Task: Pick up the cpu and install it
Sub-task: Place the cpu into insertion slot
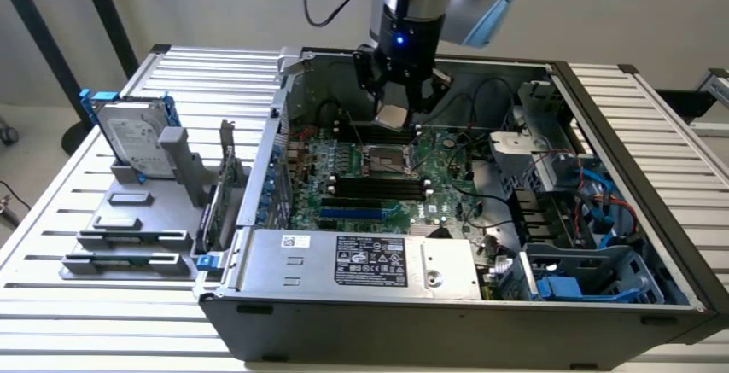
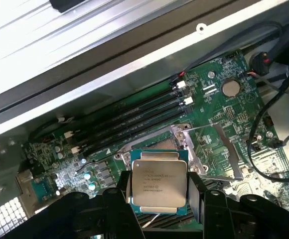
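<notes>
Gripper [image 1: 397, 108] grasping the cpu [image 2: 158, 181] by two opposite edges, its silver top facing the wrist camera. The chip hangs inside the open computer case [image 1: 456, 322], above the green motherboard [image 1: 445, 177] and its socket [image 1: 387, 161].

cpu [image 2: 158, 180]: dull silver metal lid. Claw [image 2: 158, 195]: matt black. Motherboard [image 2: 219, 114]: glossy green. Table [image 1: 68, 305]: ribbed pale metal.
</notes>
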You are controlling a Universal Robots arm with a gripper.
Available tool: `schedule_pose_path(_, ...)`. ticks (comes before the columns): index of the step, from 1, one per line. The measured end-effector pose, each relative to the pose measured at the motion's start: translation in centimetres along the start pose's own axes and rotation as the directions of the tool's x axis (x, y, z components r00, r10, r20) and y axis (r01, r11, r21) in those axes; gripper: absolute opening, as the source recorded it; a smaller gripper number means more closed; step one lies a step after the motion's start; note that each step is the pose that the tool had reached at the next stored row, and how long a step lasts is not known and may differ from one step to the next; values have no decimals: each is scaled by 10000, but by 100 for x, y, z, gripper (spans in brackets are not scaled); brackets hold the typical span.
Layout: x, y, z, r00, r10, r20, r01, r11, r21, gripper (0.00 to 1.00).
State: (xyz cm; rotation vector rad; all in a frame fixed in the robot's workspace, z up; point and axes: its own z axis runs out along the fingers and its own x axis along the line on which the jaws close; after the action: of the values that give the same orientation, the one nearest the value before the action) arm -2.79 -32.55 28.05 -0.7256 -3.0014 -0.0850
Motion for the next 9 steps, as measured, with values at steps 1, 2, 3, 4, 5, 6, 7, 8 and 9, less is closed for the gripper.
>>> schedule_pose_path(1,-1,0,9,9998,180,7,-180,9998,-12,55)
schedule_pose_path(2,-1,-1,17,9994,353,14,-353,9994,-23,55)
schedule_pose_path(3,-2,-1,26,9985,538,21,-538,9985,-34,55)
schedule_pose_path(4,-2,-1,35,9973,727,28,-727,9973,-48,55)
schedule_pose_path(5,-3,-2,44,9958,912,36,-912,9958,-60,55)
schedule_pose_path(6,-3,-2,53,9940,1090,42,-1089,9940,-72,55)
schedule_pose_path(7,-4,-3,62,9919,1269,47,-1268,9919,-85,55)
schedule_pose_path(8,-5,-3,71,9895,1441,53,-1441,9895,-98,55)
schedule_pose_path(9,-5,-3,80,9868,1618,59,-1617,9868,-109,55)
